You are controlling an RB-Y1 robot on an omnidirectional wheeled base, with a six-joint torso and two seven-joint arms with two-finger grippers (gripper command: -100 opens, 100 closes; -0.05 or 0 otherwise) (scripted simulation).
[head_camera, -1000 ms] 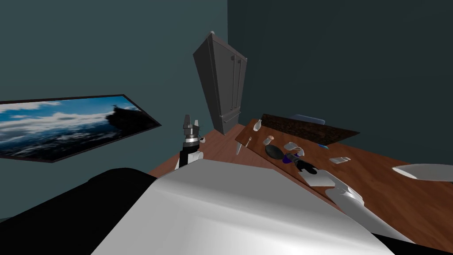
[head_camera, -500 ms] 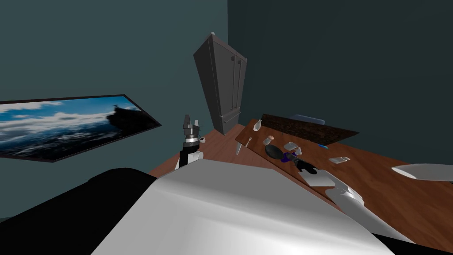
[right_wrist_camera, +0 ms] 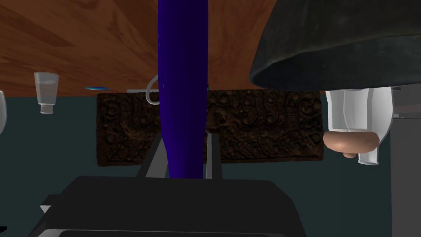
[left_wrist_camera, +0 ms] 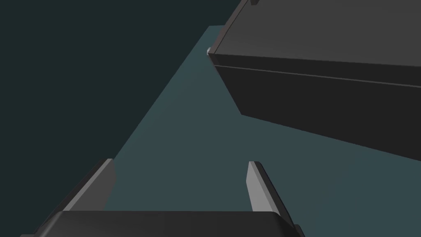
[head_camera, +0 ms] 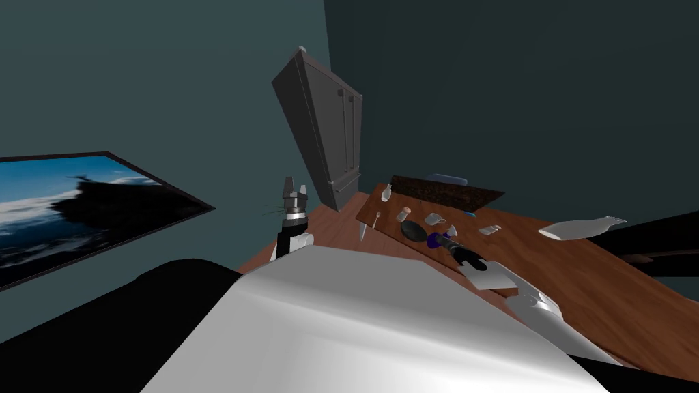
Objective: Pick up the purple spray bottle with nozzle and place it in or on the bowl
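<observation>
The purple spray bottle (right_wrist_camera: 183, 82) stands between my right gripper's (right_wrist_camera: 183, 138) two fingers, which press its slim sides; the gripper is shut on it. The dark bowl (right_wrist_camera: 341, 45) sits right beside the bottle. In the head view the bottle (head_camera: 433, 240) is a small purple spot at the tip of my right gripper (head_camera: 442, 241), next to the bowl (head_camera: 411, 230) on the wooden table (head_camera: 587, 273). I cannot tell whether the bottle is off the table. My left gripper (head_camera: 293, 187) is raised to the left of the table, and its fingers (left_wrist_camera: 257, 185) are open on nothing.
On the table are a white jar with a cork (right_wrist_camera: 355, 123), a glass tumbler (right_wrist_camera: 46, 91), a dark carved mat (right_wrist_camera: 255, 123), a mug (head_camera: 433, 219) and a small bottle (head_camera: 386, 194). A grey cabinet (head_camera: 321, 129) stands behind the table's far end. A white bottle with a narrow neck is on the right.
My right gripper's fingers have closed on the purple bottle. My head view has swung, so the table and cabinet sit further left in the picture. The left arm has not moved.
</observation>
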